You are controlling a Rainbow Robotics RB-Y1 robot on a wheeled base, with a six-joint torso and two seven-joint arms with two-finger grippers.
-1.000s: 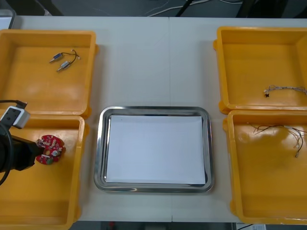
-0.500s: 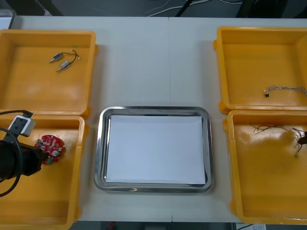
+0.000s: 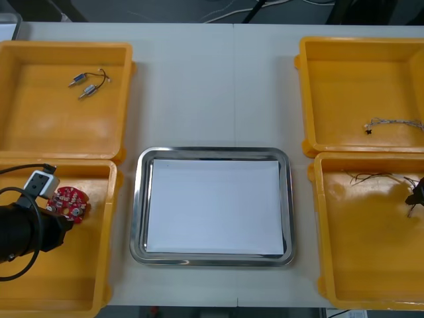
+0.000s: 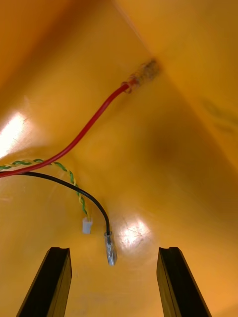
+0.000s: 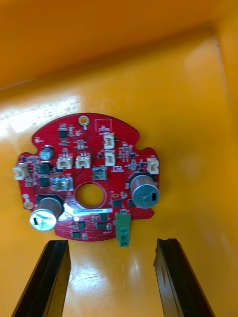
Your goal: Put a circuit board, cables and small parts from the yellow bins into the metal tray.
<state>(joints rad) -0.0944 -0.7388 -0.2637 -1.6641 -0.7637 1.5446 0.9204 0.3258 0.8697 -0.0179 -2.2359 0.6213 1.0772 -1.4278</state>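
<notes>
Counter (image 3: 212, 86): metal tray (image 3: 137, 205) at centre, white inside, nothing loaded yet. Near-left yellow bin (image 3: 111, 252): left end effector (image 5: 110, 243) low over bin floor, fingers spread wide. Round red circuit board (image 5: 89, 178) lies flat just beyond fingertips, not between them. Board judged light, rigid, fragile on top; best pinched by rim, clear of tall components. Near-right yellow bin (image 3: 317, 238): right end effector (image 4: 113, 250) spread wide, black cable (image 4: 74, 190) terminal between fingertips, red cable (image 4: 94, 121) farther off. Cables judged limp, thin, slippery; pinch the wire itself.
</notes>
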